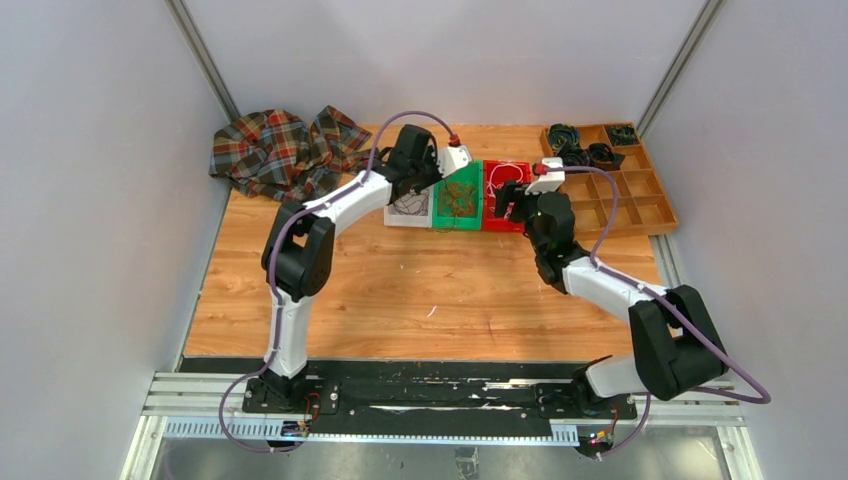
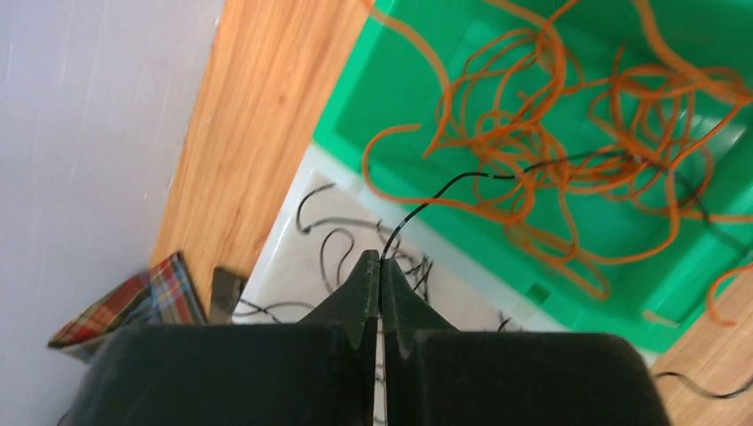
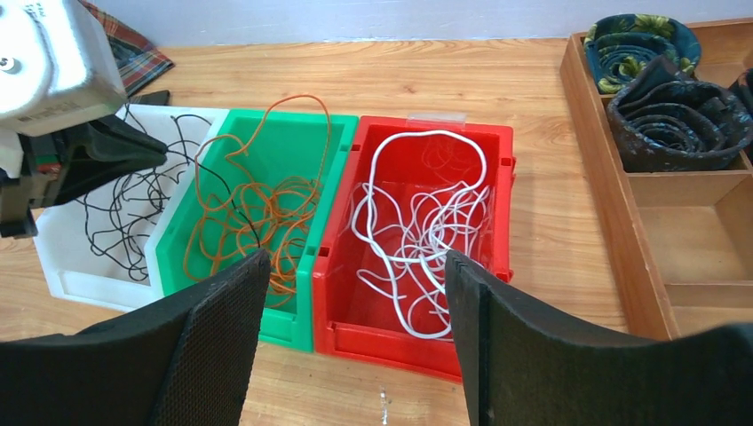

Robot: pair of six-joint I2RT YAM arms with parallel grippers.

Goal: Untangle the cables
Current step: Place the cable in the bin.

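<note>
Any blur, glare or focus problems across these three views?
Top external: even light, no glare, thin cables barely resolved. Left wrist: orange cables smeared and soft, black cable legible, fingers a near-black silhouette. Right wrist: white cables sharp, near fingers slightly soft.

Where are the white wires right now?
In the right wrist view, the white wires lie in the red bin, between the green bin and the wooden tray.

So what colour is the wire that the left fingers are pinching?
Black. The wire between the left fingers shows best in the left wrist view.
</note>
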